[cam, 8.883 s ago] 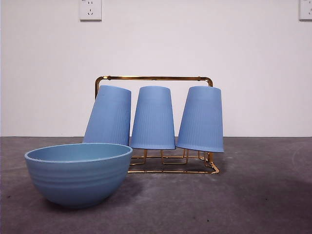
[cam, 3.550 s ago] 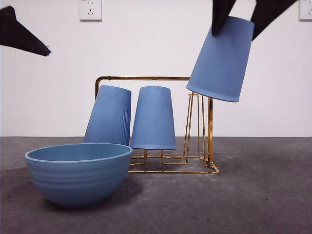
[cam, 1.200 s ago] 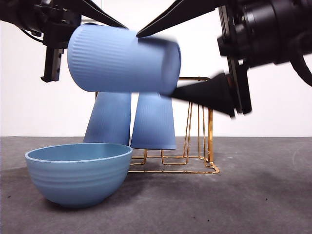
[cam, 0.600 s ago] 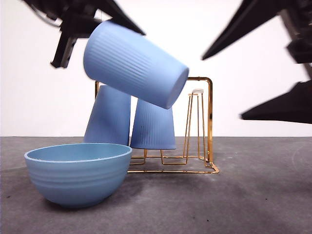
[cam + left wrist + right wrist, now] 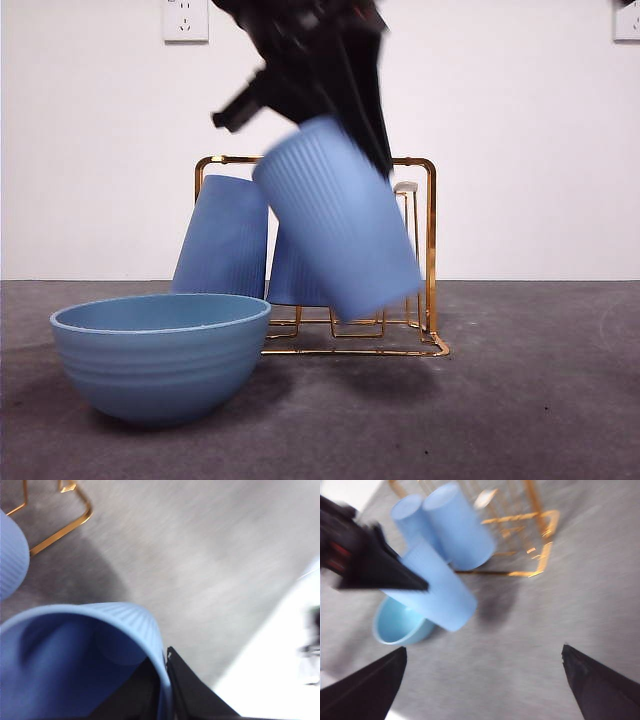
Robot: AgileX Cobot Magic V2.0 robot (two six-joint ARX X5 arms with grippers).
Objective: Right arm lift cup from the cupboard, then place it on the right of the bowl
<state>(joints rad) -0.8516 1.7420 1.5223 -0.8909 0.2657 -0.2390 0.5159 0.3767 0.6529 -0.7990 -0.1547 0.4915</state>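
Passed from right fingers [image 5: 367, 690], now released, to left fingers [image 5: 196, 696], clenched on cup [image 5: 338, 225] rim. Swung lower, nearing worktop [image 5: 520, 400] right of bowl [image 5: 160, 355]

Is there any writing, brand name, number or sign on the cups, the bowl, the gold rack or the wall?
None can be read.
Held cup, gripped at its rim by the left gripper: plain ribs, no print.
Bowl: faint ridges only.
Gold rack: bare wire.
Wall socket: only slots, no legible marking.
Both wrist views are too blurred to show any lettering.
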